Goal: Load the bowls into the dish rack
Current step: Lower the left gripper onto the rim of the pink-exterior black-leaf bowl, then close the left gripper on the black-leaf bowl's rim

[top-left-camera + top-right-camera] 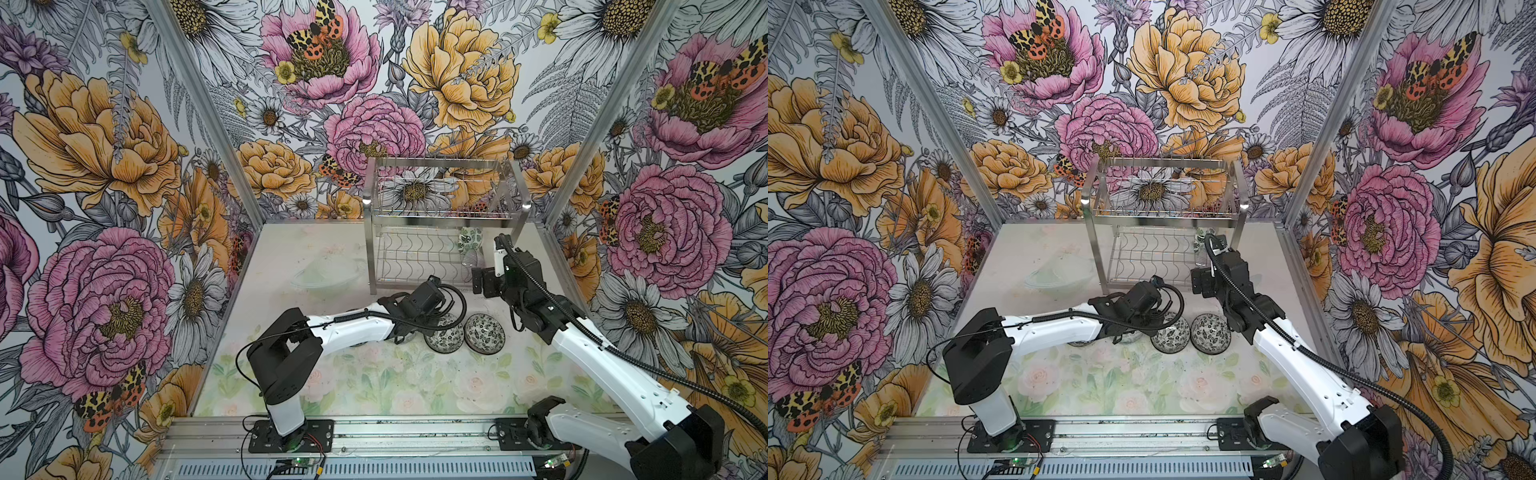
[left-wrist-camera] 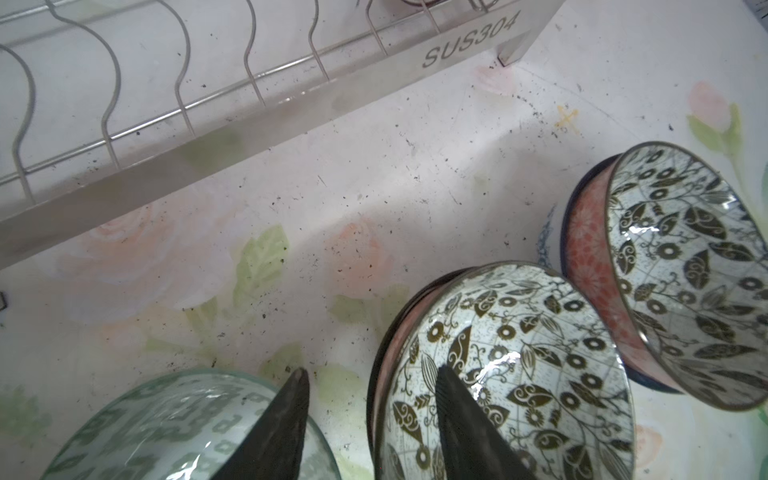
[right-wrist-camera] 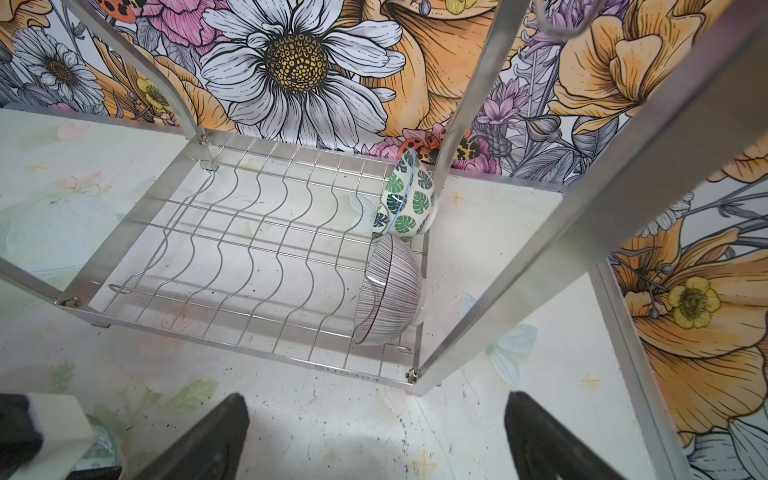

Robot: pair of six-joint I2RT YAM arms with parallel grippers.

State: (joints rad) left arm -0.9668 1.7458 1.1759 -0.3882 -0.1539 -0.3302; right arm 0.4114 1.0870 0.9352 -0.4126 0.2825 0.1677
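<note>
Nearest, my left gripper (image 2: 374, 374) — jaws part-spread astride the rim of a black-white floral bowl (image 2: 519, 374), one finger inside, not clamped. Second floral bowl (image 1: 484, 332) just beside it, mid-frame in a top view. My right gripper (image 3: 374, 440) gapes empty before the dish rack (image 1: 415, 216), upper middle — leaf bowl (image 3: 409, 199) and striped bowl (image 3: 388, 291) stand on edge at the lower shelf's right end.

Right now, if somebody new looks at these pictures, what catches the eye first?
The huge flower wallpaper on the walls strikes first. Next comes the shiny dish rack at the back of the table, with a green-leaf bowl and a striped bowl standing on edge at one end of its lower shelf. In front of it, two black-and-white bowls sit side by side.
</note>
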